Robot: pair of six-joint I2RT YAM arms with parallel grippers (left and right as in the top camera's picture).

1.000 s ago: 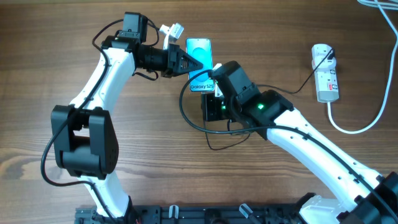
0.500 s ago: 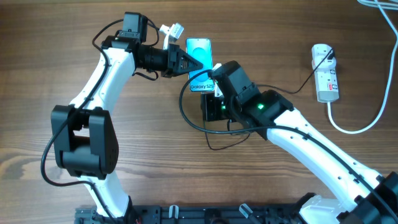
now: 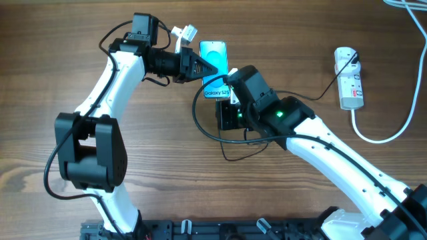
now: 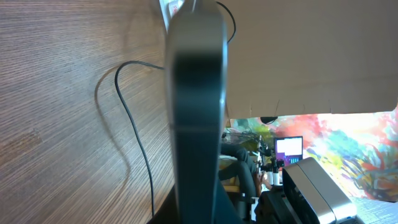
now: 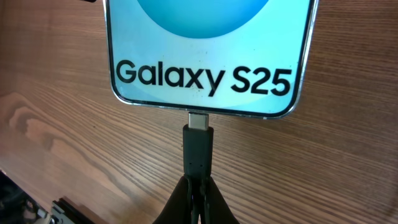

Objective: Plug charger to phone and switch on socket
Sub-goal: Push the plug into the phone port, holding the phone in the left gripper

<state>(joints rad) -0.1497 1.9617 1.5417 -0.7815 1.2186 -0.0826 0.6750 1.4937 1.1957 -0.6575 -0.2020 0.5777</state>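
The phone [image 5: 208, 50], its teal screen lettered "Galaxy S25", was held near the middle of the wooden worktop [image 3: 300, 40], clamped by its edges in the closed fingers of the left gripper [image 3: 205, 69]. At its lower edge the charger [image 5: 198, 152] put its dark plug tip to the port, a sliver of metal showing. The plug was pinched between the closed fingers of the right gripper [image 5: 198, 186], and whether it was fully seated could not be told. The thin black cable looped across the worktop toward the socket [image 3: 349, 80], a white power strip well apart to the right, beside a thick white cord [image 3: 393, 133]. The plugging step appeared to be in hand and close to done. The next move would likely call for a straight push home and a release, then a reach across to the strip's switch.
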